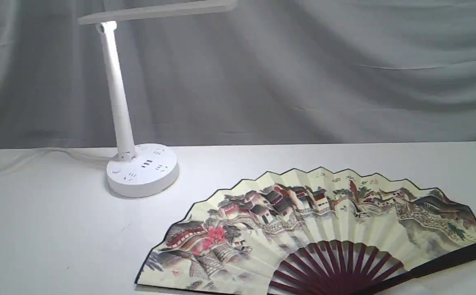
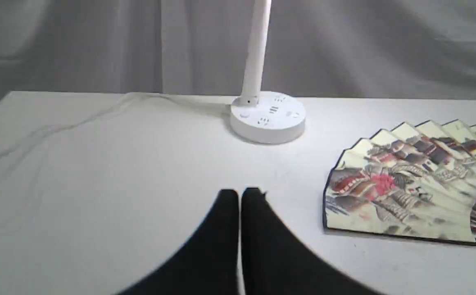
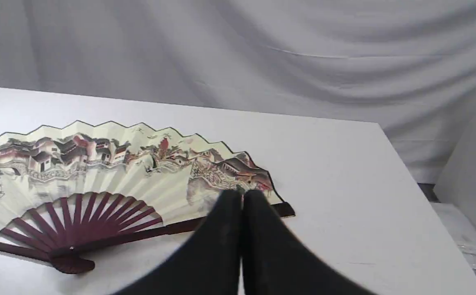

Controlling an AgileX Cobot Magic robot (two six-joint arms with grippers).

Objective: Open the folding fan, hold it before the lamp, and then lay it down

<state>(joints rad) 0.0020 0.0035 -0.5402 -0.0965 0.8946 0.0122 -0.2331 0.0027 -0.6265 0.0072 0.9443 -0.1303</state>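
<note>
The folding fan (image 1: 324,229) lies fully spread and flat on the white table at the front right, painted side up, its maroon ribs fanning toward the near edge. It also shows as the fan (image 2: 414,184) and the fan (image 3: 98,168) in the wrist views. The lamp (image 1: 139,168) stands at the back left, lit, with its stem rising to a flat bar head (image 1: 156,10). My left gripper (image 2: 240,194) is shut and empty, above bare table in front of the lamp's base (image 2: 267,119). My right gripper (image 3: 242,196) is shut, empty, over the fan's right end guard. Neither arm shows in the exterior view.
The lamp's white cord (image 1: 37,157) trails left along the table's back. A grey cloth backdrop (image 1: 303,73) hangs behind the table. The table's right edge (image 3: 422,188) drops off, with white boxes (image 3: 471,172) beyond it.
</note>
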